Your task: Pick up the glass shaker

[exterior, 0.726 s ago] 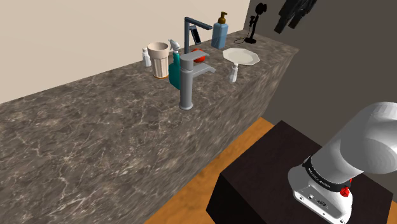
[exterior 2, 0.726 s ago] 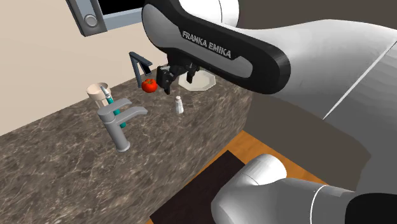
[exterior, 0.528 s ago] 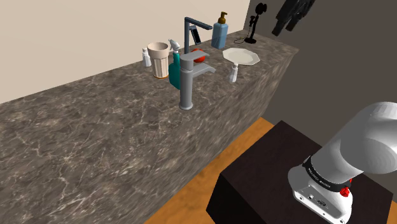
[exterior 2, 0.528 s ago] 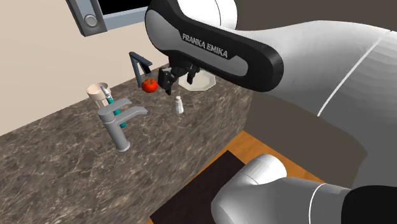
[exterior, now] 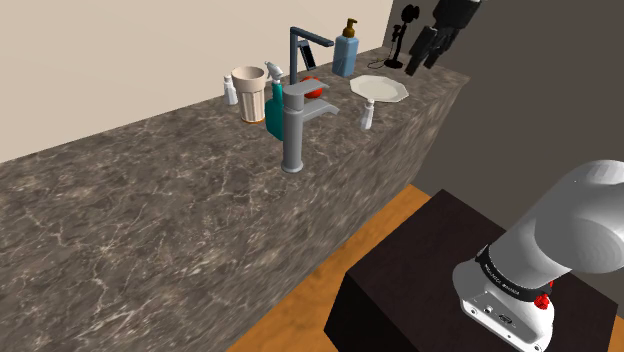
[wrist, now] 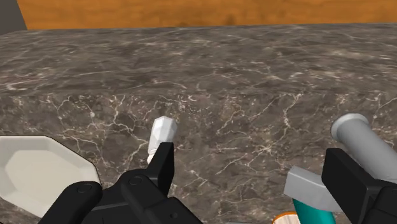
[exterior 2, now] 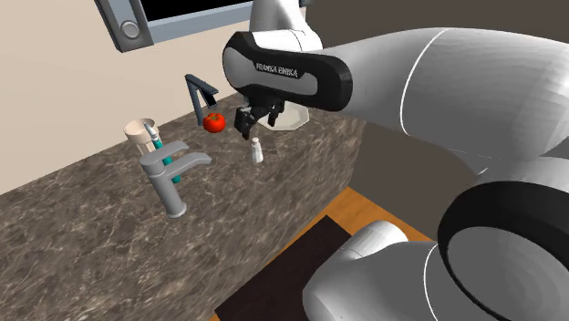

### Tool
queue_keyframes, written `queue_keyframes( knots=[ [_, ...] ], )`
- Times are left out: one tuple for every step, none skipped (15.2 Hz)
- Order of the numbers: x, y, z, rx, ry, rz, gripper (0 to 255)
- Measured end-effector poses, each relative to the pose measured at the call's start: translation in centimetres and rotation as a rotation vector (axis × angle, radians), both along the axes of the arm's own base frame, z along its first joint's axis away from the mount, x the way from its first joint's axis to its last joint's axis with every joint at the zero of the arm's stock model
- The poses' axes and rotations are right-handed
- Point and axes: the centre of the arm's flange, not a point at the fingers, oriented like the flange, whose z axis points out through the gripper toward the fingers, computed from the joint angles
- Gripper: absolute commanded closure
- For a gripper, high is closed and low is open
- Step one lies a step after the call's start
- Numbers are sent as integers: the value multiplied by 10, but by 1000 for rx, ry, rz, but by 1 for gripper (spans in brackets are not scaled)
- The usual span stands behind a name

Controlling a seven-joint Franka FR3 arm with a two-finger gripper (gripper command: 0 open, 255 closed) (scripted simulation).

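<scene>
Marbled bench point(exterior: 150, 220) holds the small white shaker point(wrist: 162, 135) near its front edge, beside a white plate point(wrist: 32, 172). Claw point(wrist: 253, 184) hovers above w/ fingers point(wrist: 163, 167) apart, shaker off-centre by one finger. Approach step; nxt: centre & descend.

White capitals reading FRANKA EMIKA run along the dark band point(exterior 2: 285, 69) of the white robot arm point(exterior 2: 438, 87), and tiny lettering on the black collar point(exterior: 503, 278) near its base perhaps repeats them, too small to read.
</scene>
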Motion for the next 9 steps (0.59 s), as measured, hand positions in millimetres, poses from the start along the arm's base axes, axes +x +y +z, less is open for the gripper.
queue_keyframes(
  knots=[
    [9, -7, -7, 4, -2, 3, 0],
    [16, -14, -15, 8, -3, 7, 0],
    [24, -20, -26, 12, -4, 11, 0],
    [32, -26, -39, 16, -5, 14, 0],
    [39, -32, -49, 20, -7, 18, 0],
    [45, -39, -56, 24, -9, 21, 0],
    [55, -44, -64, 28, -11, 24, 0],
    [64, -48, -74, 32, -12, 28, 0],
    [70, -55, -85, 36, -13, 31, 0]
  ],
)
